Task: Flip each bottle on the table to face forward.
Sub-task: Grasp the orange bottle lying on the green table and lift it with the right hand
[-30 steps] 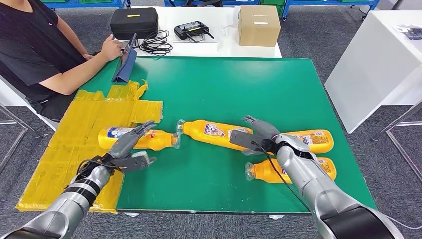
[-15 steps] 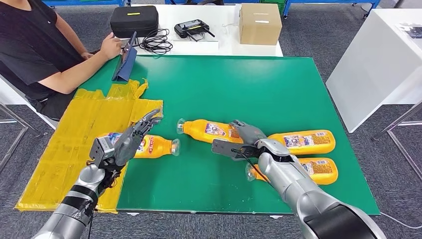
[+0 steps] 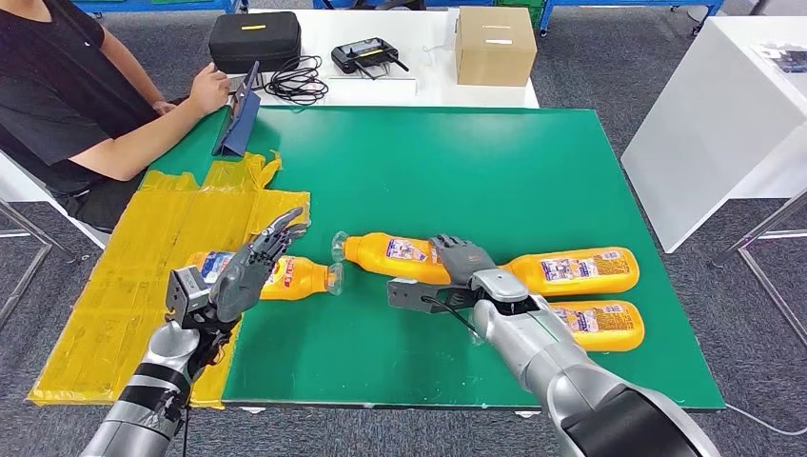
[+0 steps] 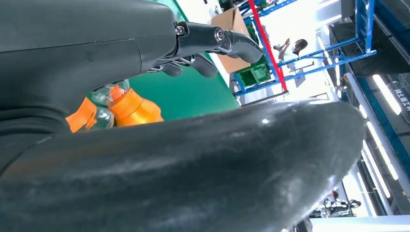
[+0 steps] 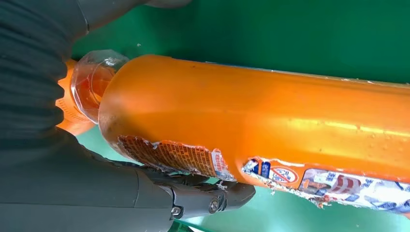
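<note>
four orange bottles laid flat on green counter (image 3: 457, 171); labels seen up on three, fourth unclear. right hand closing around middle bottle (image 3: 395, 253) at base, flip judged underway. left hand (image 3: 249, 268) held open above left bottle (image 3: 285, 274). yellow sheet (image 3: 143, 276) under left bottle; person (image 3: 76, 95) seated close.

Both arms are silver metal with a brushed sheen. The left arm (image 3: 143, 395) carries black bands near the wrist and thin black cables. The left robot hand (image 3: 238, 273) has dark grey fingers. The right robot hand (image 3: 457, 271) is dark grey too, with a black cable (image 3: 455, 314) looping behind it.
</note>
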